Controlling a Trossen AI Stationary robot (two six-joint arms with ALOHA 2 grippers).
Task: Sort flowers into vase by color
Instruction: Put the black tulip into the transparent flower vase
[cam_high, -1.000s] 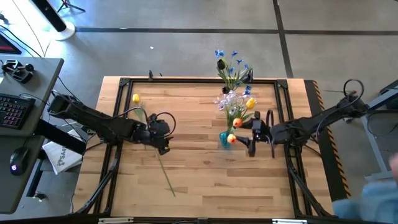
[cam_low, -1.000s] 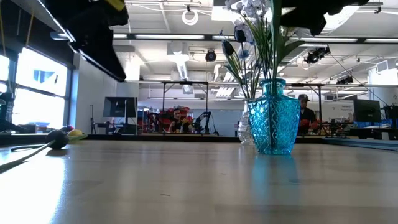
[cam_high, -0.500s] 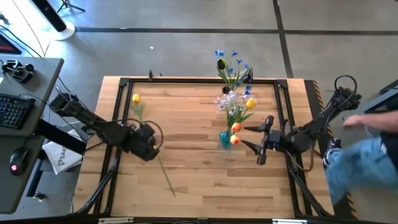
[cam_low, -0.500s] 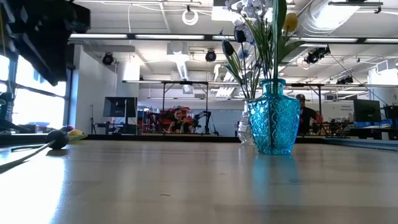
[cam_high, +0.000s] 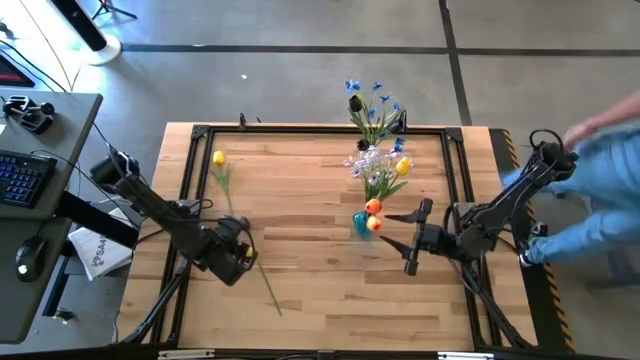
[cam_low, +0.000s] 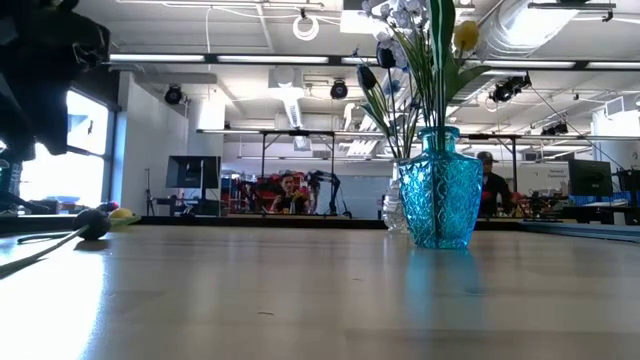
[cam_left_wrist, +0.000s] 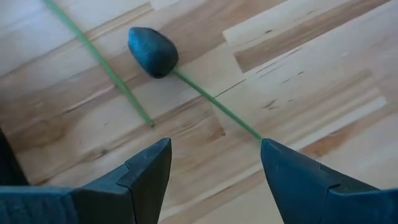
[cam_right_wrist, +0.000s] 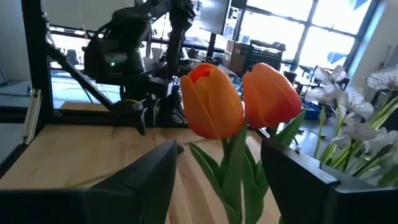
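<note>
The left gripper (cam_left_wrist: 211, 171), jaws released, hovers above the near-black flower (cam_left_wrist: 152, 51); judged light with a thin bendable stem, best pinched mid-stem.

No legible text, label, brand, number or sign anywhere in these views.

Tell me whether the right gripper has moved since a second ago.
Yes. In the high view the right gripper has shifted slightly toward the table's near edge, still beside the blue vase; its fingers are open and empty.
</note>
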